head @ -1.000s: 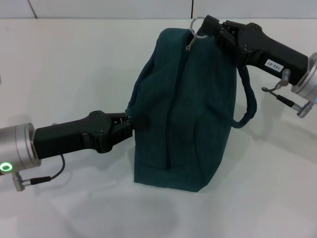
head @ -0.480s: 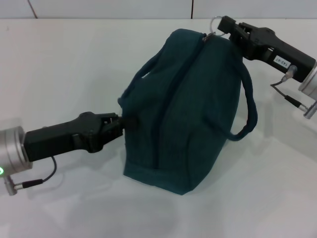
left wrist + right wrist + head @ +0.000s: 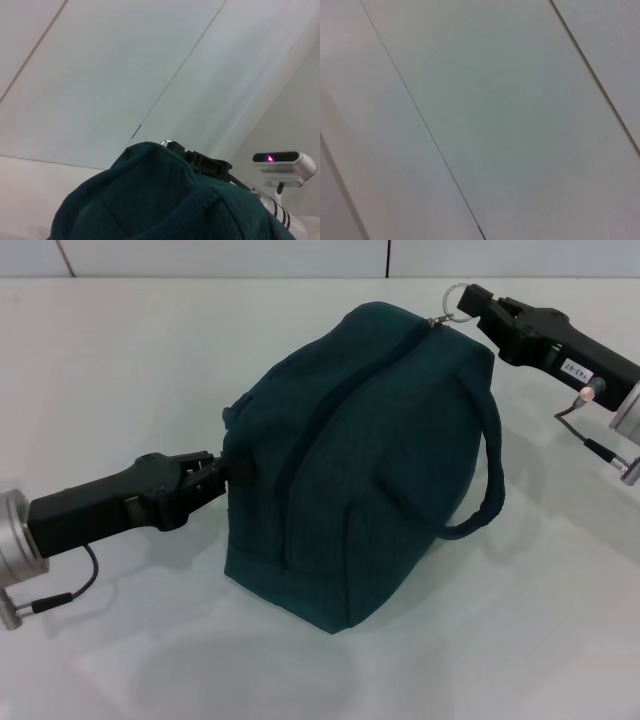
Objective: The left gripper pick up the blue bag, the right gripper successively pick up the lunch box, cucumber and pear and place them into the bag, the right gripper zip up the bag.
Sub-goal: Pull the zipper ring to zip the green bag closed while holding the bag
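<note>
The dark teal blue bag (image 3: 370, 460) stands zipped shut on the white table, leaning a little, one handle looping out on its right side. My left gripper (image 3: 222, 472) is shut on the fabric at the bag's left end. My right gripper (image 3: 472, 306) is shut on the ring zipper pull (image 3: 457, 295) at the bag's far right top corner. In the left wrist view the bag (image 3: 165, 205) fills the lower part, with the right gripper (image 3: 207, 164) behind its top. The lunch box, cucumber and pear are out of view. The right wrist view shows only white panels.
The white table (image 3: 130, 360) spreads around the bag. A white wall with panel seams (image 3: 388, 258) runs along the back. A white device with a pink light (image 3: 282, 165) shows in the left wrist view.
The right gripper has pulled the zipper ring to the right and away from the bag. The left gripper has drawn back to the left, and the bag has tilted and shifted with it.
</note>
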